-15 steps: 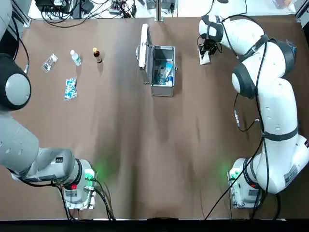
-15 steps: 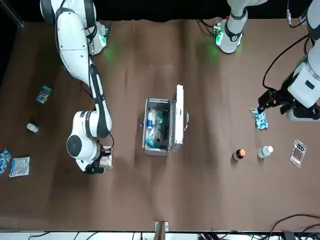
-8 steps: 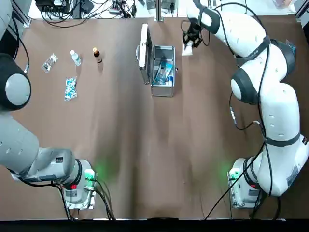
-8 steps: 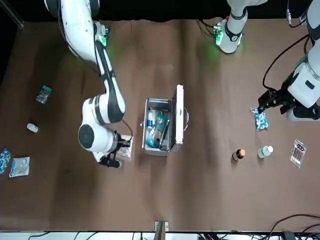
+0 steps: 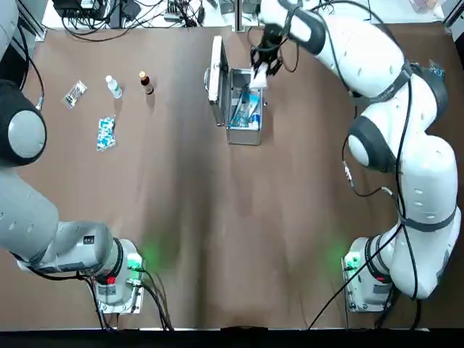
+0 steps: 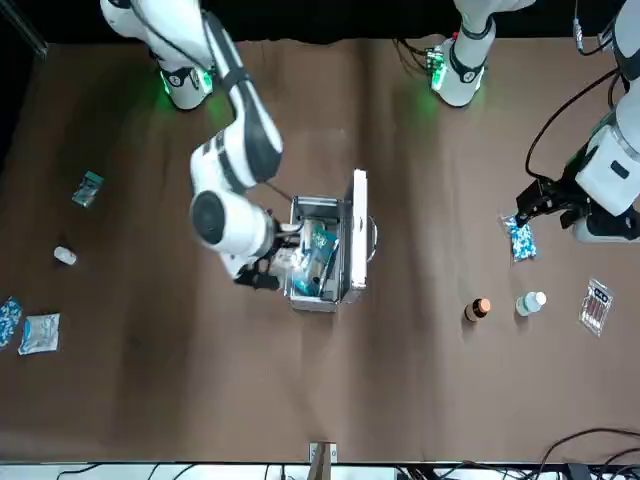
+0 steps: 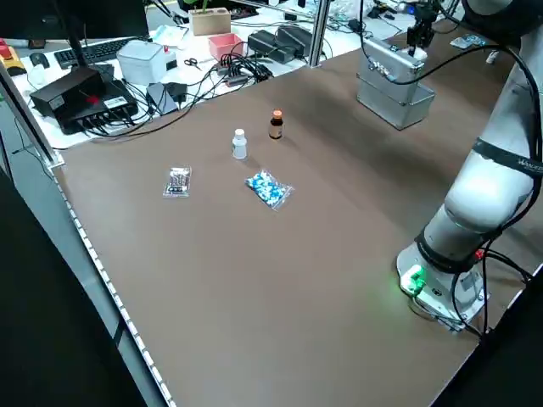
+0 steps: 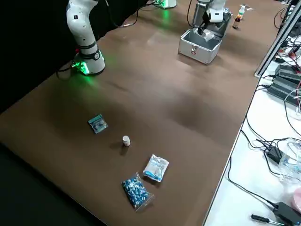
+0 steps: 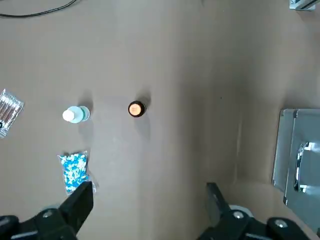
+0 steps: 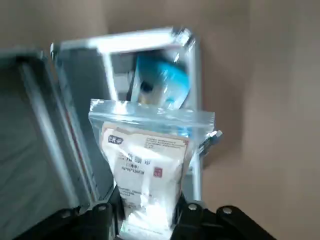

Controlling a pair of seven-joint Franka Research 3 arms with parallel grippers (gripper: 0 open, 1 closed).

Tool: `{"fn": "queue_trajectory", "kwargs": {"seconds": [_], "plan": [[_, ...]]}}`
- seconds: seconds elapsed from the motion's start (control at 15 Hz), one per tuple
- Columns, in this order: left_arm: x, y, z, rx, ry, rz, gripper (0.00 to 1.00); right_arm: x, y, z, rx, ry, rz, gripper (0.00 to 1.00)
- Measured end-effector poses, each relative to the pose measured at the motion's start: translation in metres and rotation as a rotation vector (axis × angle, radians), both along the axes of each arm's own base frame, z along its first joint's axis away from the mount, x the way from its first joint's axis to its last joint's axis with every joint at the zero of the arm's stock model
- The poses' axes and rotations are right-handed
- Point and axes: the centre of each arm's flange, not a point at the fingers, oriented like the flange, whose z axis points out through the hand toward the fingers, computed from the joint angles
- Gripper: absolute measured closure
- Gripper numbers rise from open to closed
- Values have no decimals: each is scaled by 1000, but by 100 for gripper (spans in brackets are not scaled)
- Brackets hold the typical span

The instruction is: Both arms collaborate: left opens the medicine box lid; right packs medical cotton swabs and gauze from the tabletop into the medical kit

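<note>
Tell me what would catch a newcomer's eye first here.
Most striking is the open silver medical kit at the table's far middle, its lid swung toward the robot's left. Above the kit, the right gripper holds up a clear zip bag of white gauze. The left gripper hangs over the left side, its fingers apart.

Relative to the silver-white rectangular metal case (image 5: 245,107), the top view is taken from overhead, facing the robot's way; the front view is faced oppositely. The case is shared by both, and is seen nearest from the right wrist.
</note>
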Motion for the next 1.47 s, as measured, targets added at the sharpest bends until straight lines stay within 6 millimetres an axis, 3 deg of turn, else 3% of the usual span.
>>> {"fn": "queue_trajectory", "kwargs": {"seconds": [0.13, 0.4, 0.67, 0.8, 0.93, 1.13, 1.2, 1.47], "plan": [[0, 0, 0, 0, 0, 0, 0, -13, 15, -8, -11, 12, 18, 47], [0, 0, 0, 0, 0, 0, 0, -13, 10, -14, -20, 22, 12, 15], [0, 0, 0, 0, 0, 0, 0, -5, -1, -13, -25, 15, -4, 12], [0, 0, 0, 0, 0, 0, 0, 11, -23, -9, -40, -2, -30, 12], [0, 0, 0, 0, 0, 1, 0, 36, -65, -1, -68, -41, -44, 12], [0, 0, 0, 0, 0, 1, 0, 68, -147, 26, -89, -71, -28, 12], [0, 0, 0, 0, 0, 0, 0, 77, -202, 56, -83, -70, 7, 12], [0, 0, 0, 0, 0, 1, 0, 65, -310, 138, -55, -74, 79, 11]]}}
